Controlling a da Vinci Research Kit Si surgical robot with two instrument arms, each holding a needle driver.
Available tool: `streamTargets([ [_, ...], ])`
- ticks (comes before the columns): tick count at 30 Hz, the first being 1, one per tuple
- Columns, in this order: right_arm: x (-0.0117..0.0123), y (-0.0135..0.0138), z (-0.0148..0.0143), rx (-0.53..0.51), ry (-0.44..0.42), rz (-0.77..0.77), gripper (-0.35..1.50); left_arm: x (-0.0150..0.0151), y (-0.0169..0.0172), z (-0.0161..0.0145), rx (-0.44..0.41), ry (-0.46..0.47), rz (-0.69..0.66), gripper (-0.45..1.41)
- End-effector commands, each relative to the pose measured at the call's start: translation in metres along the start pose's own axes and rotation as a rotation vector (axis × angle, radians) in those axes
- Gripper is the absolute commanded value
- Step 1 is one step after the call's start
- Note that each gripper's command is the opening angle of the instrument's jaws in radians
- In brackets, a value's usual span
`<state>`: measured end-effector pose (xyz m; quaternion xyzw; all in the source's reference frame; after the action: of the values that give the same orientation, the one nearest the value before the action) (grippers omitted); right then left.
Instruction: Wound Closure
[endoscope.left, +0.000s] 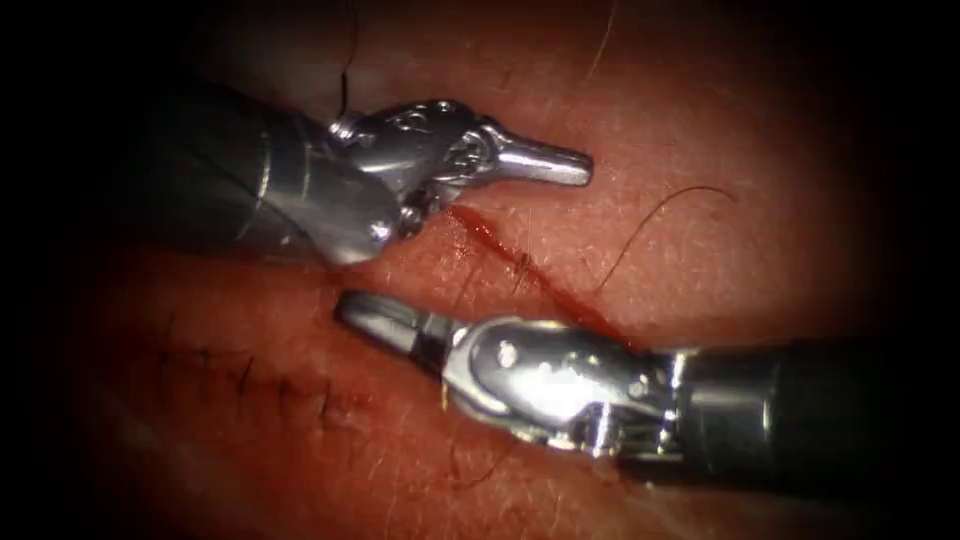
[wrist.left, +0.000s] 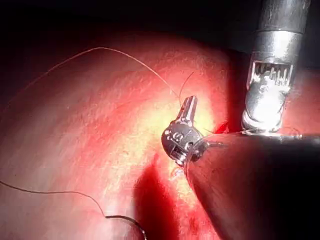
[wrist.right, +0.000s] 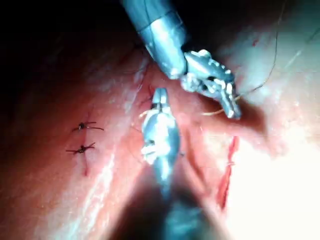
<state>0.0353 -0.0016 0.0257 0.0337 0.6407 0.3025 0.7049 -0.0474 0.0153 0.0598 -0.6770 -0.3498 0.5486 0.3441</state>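
Two slim steel jaws clenched, apparently empty: left tool (endoscope.left: 545, 160) and right tool (endoscope.left: 375, 315) flanking the red-wet slanting cut (endoscope.left: 520, 262) in soft pink tissue (endoscope.left: 750, 130); fine dark thread (endoscope.left: 660, 215), limp and slippery, right of the cut, best pinched gently mid-strand.

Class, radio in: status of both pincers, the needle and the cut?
Left pincer shut, holding nothing. Right pincer shut, empty. Cut open between them, red fluid along it; loose thread right of it. Needle sighted, low in the left wrist view.
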Motion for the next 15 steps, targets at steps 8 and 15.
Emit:
streamTargets([
  [8,0.0012,0.001,-0.0022,-0.026,0.119,0.019,0.27,-0.0026,-0.0011,-0.0008,-0.008,-0.006,0.007,-0.45],
  [15,0.0021,0.0025,-0.0039,-0.09,0.153,0.034,0.32,-0.0041,-0.0011,-0.0011,-0.026,0.006,0.014,-0.45],
])
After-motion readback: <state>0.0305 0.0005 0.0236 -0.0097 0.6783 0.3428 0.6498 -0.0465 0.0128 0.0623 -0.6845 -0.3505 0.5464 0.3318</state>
